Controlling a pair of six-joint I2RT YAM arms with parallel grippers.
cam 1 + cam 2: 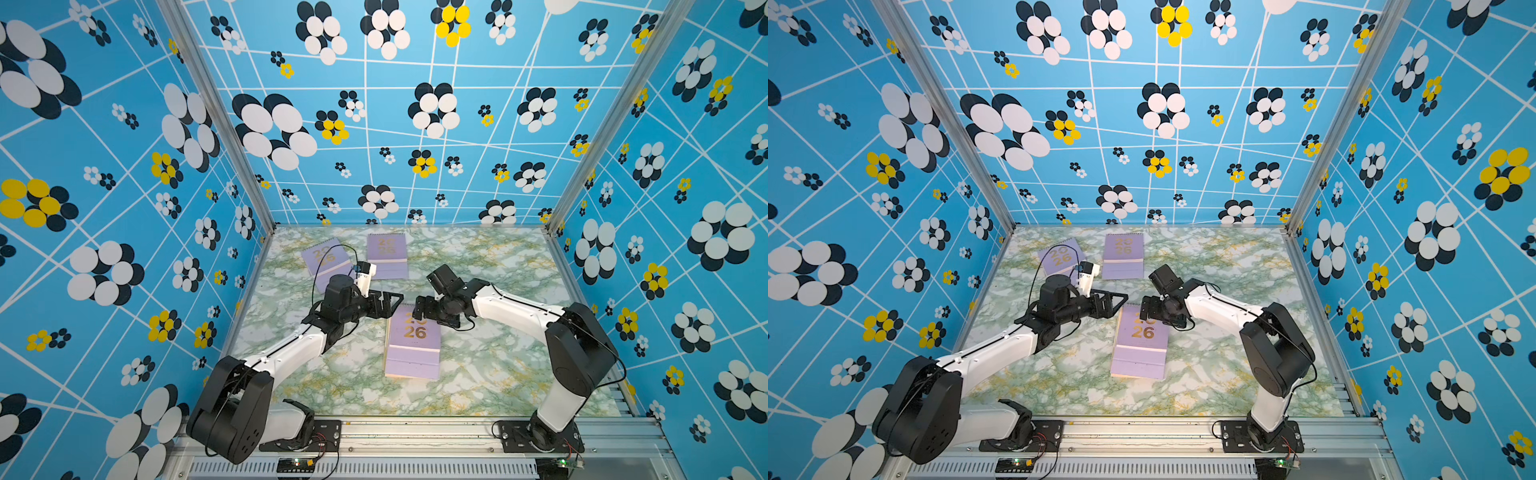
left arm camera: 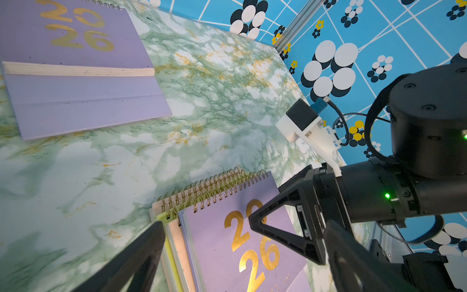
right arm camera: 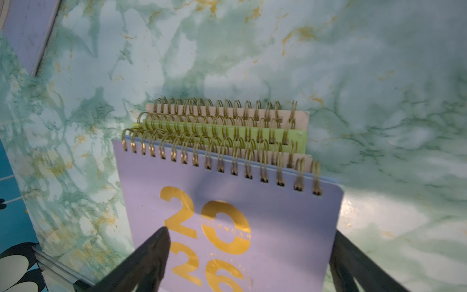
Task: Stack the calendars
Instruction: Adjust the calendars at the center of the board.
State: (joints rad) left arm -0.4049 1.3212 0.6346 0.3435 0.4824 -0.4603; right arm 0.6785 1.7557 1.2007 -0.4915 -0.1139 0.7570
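A: Finding four calendars (image 1: 413, 345) stacked mid-surface (image 1: 498, 266), two lilac ones (image 1: 320, 257) (image 1: 387, 254) lying flat farther back.
B: Likely feeling light, stiff, slick; pinching a side edge, avoiding the spirals (image 3: 220, 161). Hovering with both jaws spread, empty.

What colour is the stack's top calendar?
The top calendar is lilac with gold numerals, clearest in the right wrist view.
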